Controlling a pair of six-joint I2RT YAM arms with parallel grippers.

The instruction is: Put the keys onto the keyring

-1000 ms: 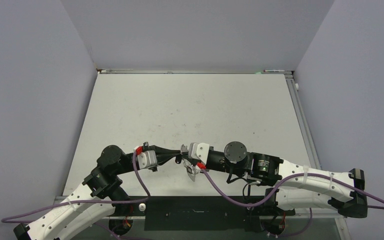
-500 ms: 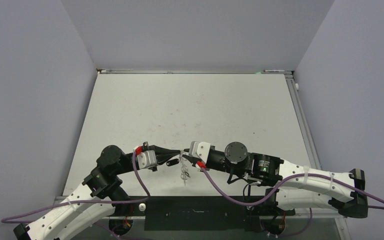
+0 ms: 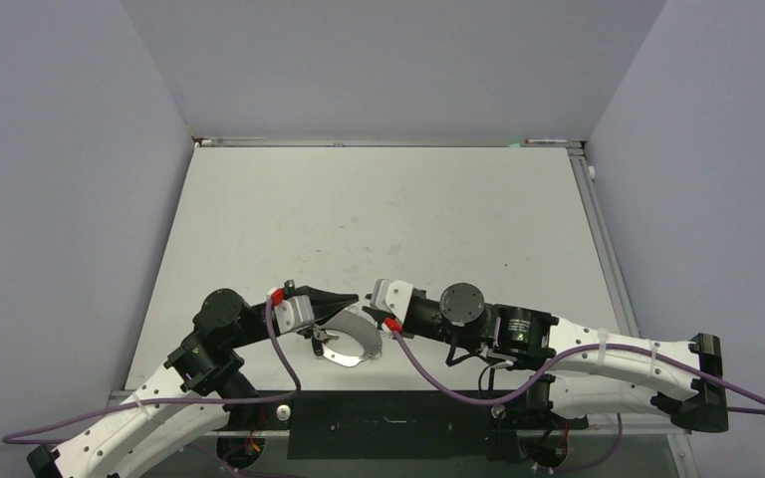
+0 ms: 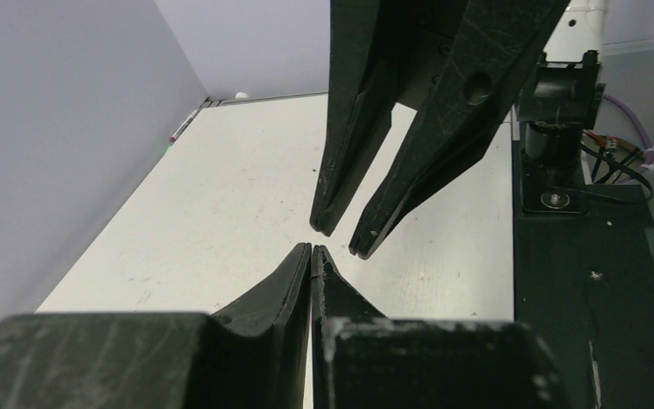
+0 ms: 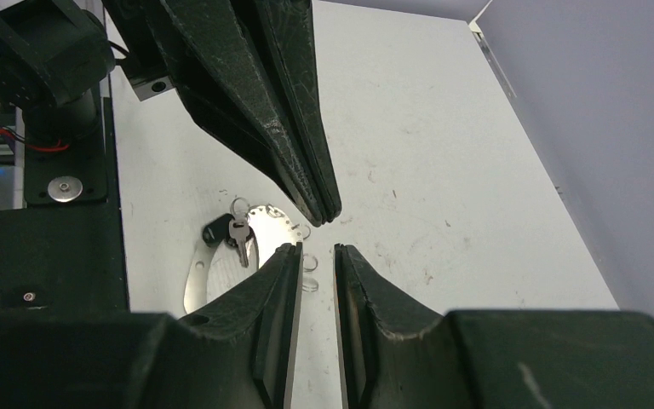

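Observation:
The keyring [image 3: 342, 358], a thin silvery hoop, lies flat on the white table just below both fingertips. In the right wrist view, the keyring [image 5: 194, 274] carries one of the keys [image 5: 221, 230], all silver, beside a black fob, and small wire loops [image 5: 309, 262] sit along its rim. My left gripper [image 4: 313, 250] is shut with nothing visible between its fingers. It points at my right gripper [image 5: 315, 251], which stands open and empty above the loops. The two grippers' tips nearly meet [image 3: 362, 302].
The white table [image 3: 388, 209] is walled by grey panels on the left, back and right. A black mounting strip [image 3: 388, 423] with the arm bases and purple cables [image 3: 438, 383] runs along the near edge.
My right gripper has opened. The keyring, which hung edge-on between the two grippers, now lies flat on the table under them. The left gripper stays shut.

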